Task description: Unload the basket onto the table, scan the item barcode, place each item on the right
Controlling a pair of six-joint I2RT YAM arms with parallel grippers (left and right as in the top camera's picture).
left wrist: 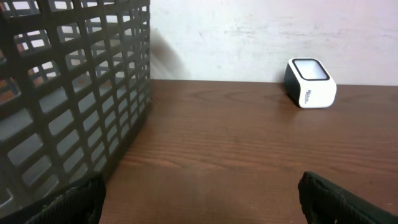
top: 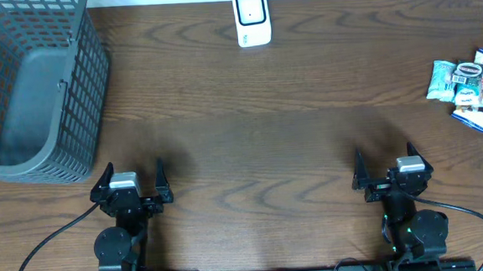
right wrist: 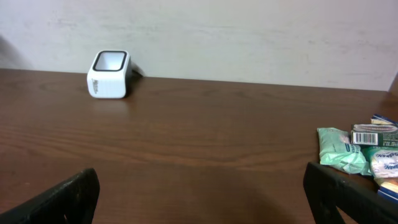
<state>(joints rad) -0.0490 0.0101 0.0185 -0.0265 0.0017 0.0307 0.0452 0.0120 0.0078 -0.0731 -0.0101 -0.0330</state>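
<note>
A white barcode scanner point(top: 251, 17) with a dark window stands at the back middle of the wooden table; it also shows in the left wrist view point(left wrist: 310, 83) and the right wrist view point(right wrist: 109, 74). A small pile of snack packets point(top: 472, 89) lies at the right edge, seen low on the right as packets point(right wrist: 359, 152) from the right wrist. My left gripper point(top: 132, 181) rests near the front left, open and empty. My right gripper point(top: 388, 167) rests near the front right, open and empty, well short of the packets.
A dark grey mesh basket point(top: 33, 89) fills the back left corner, its wall point(left wrist: 68, 87) close to my left gripper. A pale wall runs behind the table. Cables trail from both arm bases along the front edge.
</note>
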